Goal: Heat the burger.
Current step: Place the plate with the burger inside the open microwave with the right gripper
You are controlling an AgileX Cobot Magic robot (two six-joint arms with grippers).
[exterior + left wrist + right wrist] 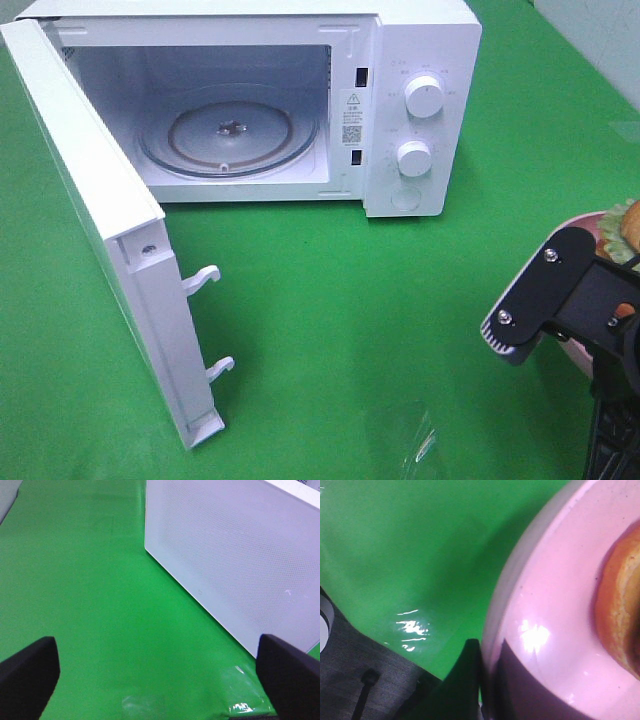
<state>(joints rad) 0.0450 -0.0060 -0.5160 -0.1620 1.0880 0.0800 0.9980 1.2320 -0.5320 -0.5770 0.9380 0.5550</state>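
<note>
Landmark = microwave (440, 60), at the back of the green cloth (350, 300).

- left gripper (159, 680): seen only in its own wrist view. It sits off the microwave's left side, facing the outer face of the swung-out door (235, 565). Fingers (27, 675) are spread wide with only bare cloth between them and they touch nothing.
- door (100, 230): fully open, hinged on the microwave's left edge and jutting toward the front. Two white latch hooks (205, 280) stick out of its free edge.
- cavity: the glass turntable (228, 135) lies flat on the microwave floor with nothing on it.
- control panel on the microwave's right end: two white knobs (425, 98), one above the other.
- right gripper (485, 680): front-right of the microwave, well apart from it. It is clenched on the rim of the pink dish (555, 605), with one dark finger (465, 680) outside the rim and the other over the inside. From the high camera the arm's black wrist bracket covers most of the dish (585, 222).
- burger (620, 615): sits on the pink dish, well right of the microwave and in front of it, outside the cavity. The high view only catches bun and lettuce at the frame edge (630, 228). I can't tell whether the dish is lifted or sitting on the cloth.
</note>
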